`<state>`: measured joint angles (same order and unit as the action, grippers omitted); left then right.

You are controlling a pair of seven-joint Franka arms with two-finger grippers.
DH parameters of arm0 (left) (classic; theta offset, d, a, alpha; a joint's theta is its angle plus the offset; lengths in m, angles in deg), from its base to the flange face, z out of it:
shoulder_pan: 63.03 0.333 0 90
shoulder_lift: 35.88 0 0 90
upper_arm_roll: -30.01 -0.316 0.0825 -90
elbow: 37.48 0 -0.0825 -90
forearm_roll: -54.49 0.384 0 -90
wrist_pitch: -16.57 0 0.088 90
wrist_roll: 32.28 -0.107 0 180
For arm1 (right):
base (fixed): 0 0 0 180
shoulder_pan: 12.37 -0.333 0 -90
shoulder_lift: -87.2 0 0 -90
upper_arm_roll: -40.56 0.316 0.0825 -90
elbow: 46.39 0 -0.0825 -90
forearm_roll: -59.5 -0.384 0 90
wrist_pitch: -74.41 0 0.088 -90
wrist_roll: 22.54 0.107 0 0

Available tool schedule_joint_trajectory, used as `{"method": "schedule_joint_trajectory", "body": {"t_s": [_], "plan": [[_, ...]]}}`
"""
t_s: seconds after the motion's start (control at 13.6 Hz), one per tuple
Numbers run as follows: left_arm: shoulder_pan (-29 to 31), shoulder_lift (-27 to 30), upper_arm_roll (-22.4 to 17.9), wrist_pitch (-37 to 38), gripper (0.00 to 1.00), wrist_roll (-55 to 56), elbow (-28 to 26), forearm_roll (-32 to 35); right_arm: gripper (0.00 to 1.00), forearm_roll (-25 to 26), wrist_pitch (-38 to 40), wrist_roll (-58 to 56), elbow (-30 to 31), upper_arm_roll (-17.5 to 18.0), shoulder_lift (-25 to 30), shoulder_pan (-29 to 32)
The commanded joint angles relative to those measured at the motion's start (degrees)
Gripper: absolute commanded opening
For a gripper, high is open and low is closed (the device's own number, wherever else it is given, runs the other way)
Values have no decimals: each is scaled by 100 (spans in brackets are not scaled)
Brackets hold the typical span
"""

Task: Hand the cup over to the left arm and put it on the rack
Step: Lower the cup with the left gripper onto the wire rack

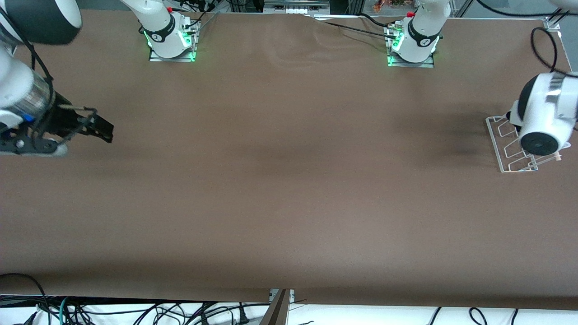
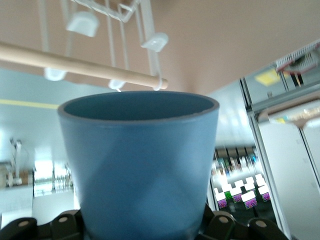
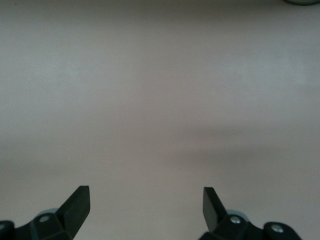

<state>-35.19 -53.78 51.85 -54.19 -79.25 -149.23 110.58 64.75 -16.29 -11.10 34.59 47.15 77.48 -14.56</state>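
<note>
The light-blue cup [image 2: 140, 165] is gripped between the jaws of the left gripper [image 2: 142, 232] over the rack [image 1: 508, 149] at the left arm's end of the worktop [image 1: 289, 180], while the right gripper [image 3: 146, 205] is moving over bare worktop with jaws spread apart.

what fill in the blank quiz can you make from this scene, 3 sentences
1. The left pincer holds a light-blue ____ over the rack.
2. The right pincer, over bare table, has its fingers ____.
3. Along the rack's top runs a pale ____ dowel.

Missing words: cup; open; wooden
</note>
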Motion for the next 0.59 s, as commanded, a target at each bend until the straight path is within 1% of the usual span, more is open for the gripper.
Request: {"method": "schedule_joint_trajectory", "body": {"t_s": [0.0,0.07,0.29,0.51], "plan": [[-33,-214,31,282,0,415,-276,306,100,72,-88,-72,463,44,461,114],[-32,-205,31,299,0,512,-399,359,100,81,-88,-124,455,44,462,175],[-32,-389,22,378,0,793,-462,499,100,63,-79,-948,455,44,436,315],[-15,-521,22,379,0,891,-540,631,100,46,-36,-906,402,44,400,325]]}}
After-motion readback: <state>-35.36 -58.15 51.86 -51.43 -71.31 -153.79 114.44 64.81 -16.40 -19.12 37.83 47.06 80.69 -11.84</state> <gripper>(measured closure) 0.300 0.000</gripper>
